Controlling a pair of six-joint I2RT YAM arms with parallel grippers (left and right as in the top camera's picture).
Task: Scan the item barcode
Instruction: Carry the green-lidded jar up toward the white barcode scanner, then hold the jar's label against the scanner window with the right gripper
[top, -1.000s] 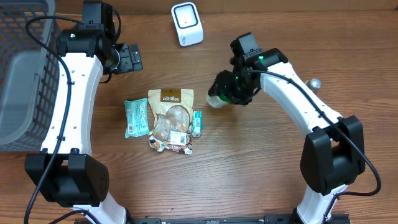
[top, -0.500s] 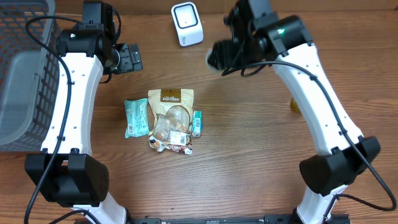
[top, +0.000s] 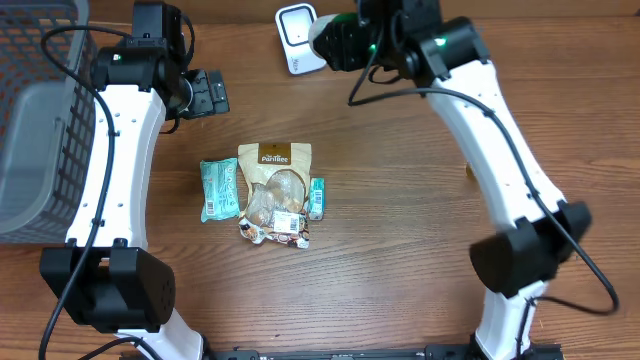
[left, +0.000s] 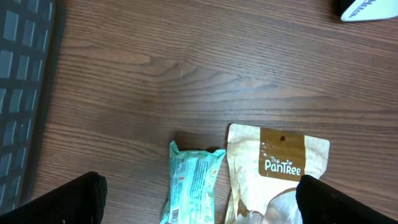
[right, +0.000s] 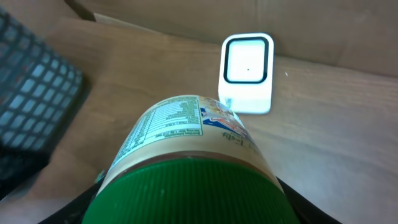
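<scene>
The right tool (top: 350, 42) pinches the green-lidded jar (right: 186, 146) just beside the scanner (right: 247, 73).

1. reaching with the left arm (top: 125, 150) from the near left corner straight toward the far side, wrist turned to the right.
2. holding the left gripper (top: 212, 93) spread wide with nothing between the fingers (left: 68, 202), tips pointing down.
3. stretching the right arm (top: 490, 150) from the near right corner, long and diagonal, toward the far middle.
4. clamping the right gripper (top: 345, 45) around a green-lidded jar (right: 180, 143), jaws partway apart on its body, held aloft.
</scene>
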